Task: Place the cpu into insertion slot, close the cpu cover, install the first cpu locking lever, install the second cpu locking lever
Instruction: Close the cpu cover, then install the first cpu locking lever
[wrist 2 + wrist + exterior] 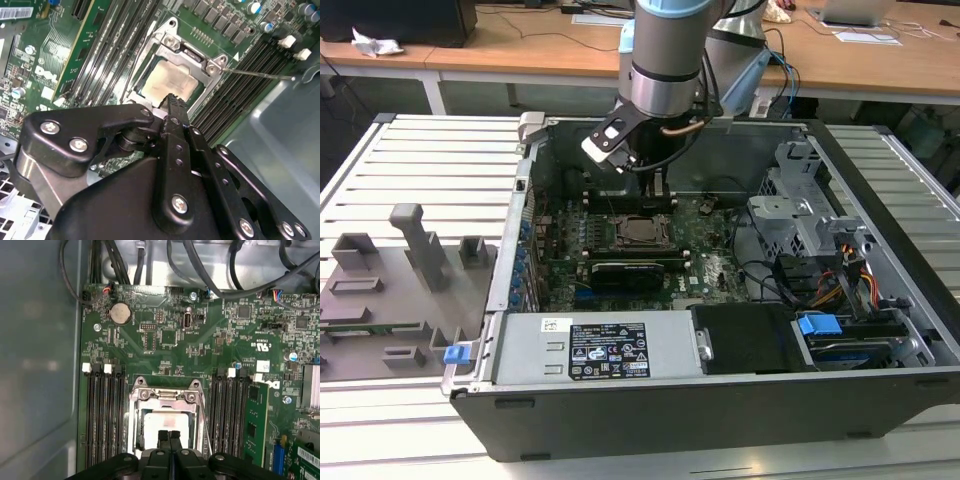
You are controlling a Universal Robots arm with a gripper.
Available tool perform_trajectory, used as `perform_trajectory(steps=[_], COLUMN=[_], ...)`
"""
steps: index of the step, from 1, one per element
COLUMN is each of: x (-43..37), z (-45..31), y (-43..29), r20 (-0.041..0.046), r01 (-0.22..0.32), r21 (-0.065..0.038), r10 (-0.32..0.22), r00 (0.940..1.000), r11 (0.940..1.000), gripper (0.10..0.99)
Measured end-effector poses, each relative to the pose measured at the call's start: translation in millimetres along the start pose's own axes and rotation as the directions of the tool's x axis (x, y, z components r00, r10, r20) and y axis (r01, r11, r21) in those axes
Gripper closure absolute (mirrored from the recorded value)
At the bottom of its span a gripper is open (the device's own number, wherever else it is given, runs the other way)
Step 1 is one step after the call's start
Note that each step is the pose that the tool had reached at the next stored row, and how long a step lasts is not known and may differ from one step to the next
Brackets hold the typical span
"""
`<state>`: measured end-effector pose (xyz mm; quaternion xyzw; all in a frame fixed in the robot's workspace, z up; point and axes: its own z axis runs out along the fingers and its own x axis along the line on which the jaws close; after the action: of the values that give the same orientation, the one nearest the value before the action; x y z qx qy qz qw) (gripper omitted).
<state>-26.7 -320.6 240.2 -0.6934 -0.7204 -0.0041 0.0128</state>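
fingers: pressed together, holding nothing, just above the cpu | cpu: lying in the insertion slot, cpu cover down around it, middle of the board | danger: thin lever looks loose; fingers could slip off and scratch the board

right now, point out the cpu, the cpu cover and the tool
cpu (165,419) first wrist view, metal top
cpu cover (136,420) first wrist view, frame side bar
tool (169,435) first wrist view, between fingertips
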Motion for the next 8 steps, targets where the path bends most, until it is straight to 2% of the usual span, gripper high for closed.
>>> perform_trajectory(steps=[8], x=[0.1], z=[-0.5], y=[-4.0], r20=[0.0003], r01=[0.0], r21=[0.0], r10=[0.0], r00=[1.0], r11=[1.0], gripper=[0.98])
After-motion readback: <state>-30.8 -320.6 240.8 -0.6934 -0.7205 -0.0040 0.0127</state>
